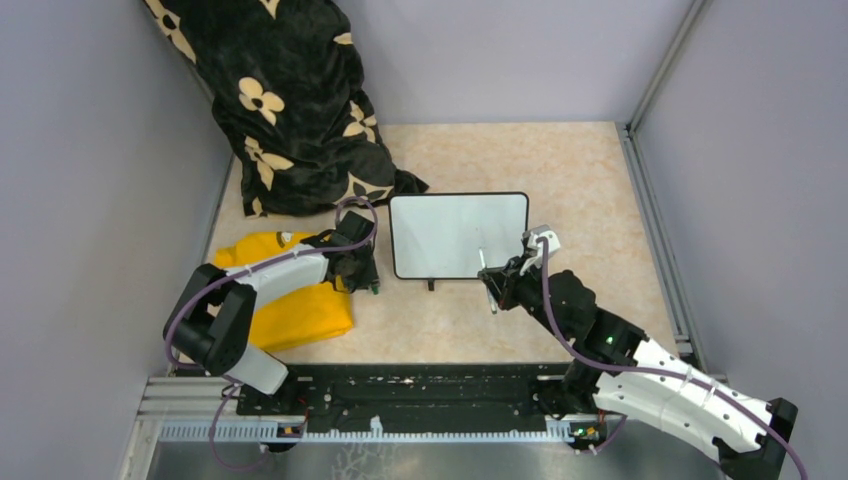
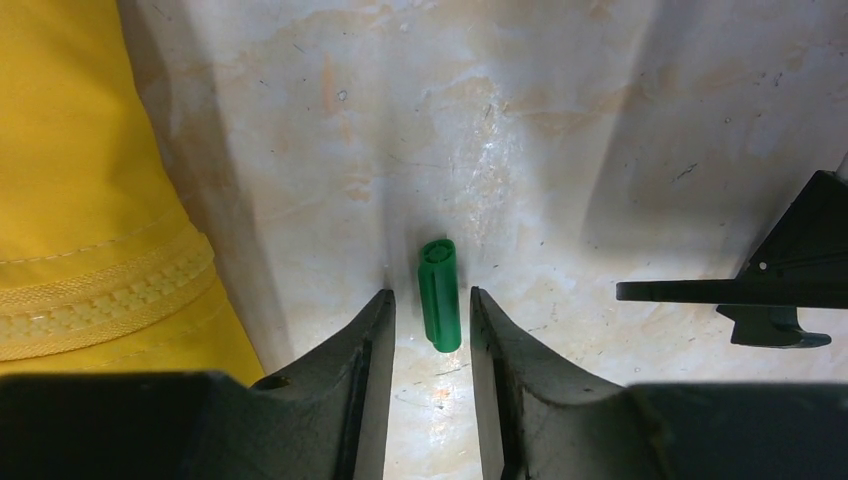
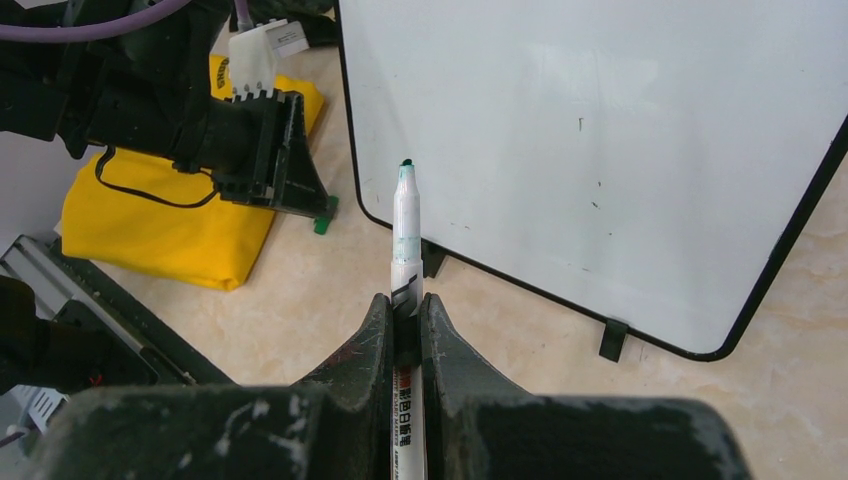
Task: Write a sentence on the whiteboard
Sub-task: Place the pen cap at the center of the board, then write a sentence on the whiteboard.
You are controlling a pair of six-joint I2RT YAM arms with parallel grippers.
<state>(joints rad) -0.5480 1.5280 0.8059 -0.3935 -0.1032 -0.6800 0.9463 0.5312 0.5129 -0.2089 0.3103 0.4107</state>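
1. top view: board [image 1: 460,235] sits mid-table [image 1: 590,180], face plain white. left gripper [image 1: 366,284] is low at the board's 8 o'clock, just beside the yellow cloth [image 1: 300,315]. right gripper [image 1: 492,287] is at the board's 5 o'clock, clamped on a marker [image 1: 483,265] whose far end overlaps the board's near edge. a dark flowered cloth [image 1: 290,110] is heaped at 11 o'clock.
2. left wrist view: jaws narrowly parted. a green cap [image 2: 440,295] lies on the table between the fingertips, its long axis toward 12 o'clock, with a thin gap on each side. yellow cloth at 9 o'clock; the board's black edge and foot at 3 o'clock.
3. right wrist view: jaws pinched tight on the marker barrel. the marker is uncapped, its green tip toward 12 o'clock and seen against the board's face near a rounded corner; contact cannot be told. the board fills 12 to 3 o'clock, white with a few dark specks. left gripper at 10 o'clock, cap under its fingertips.
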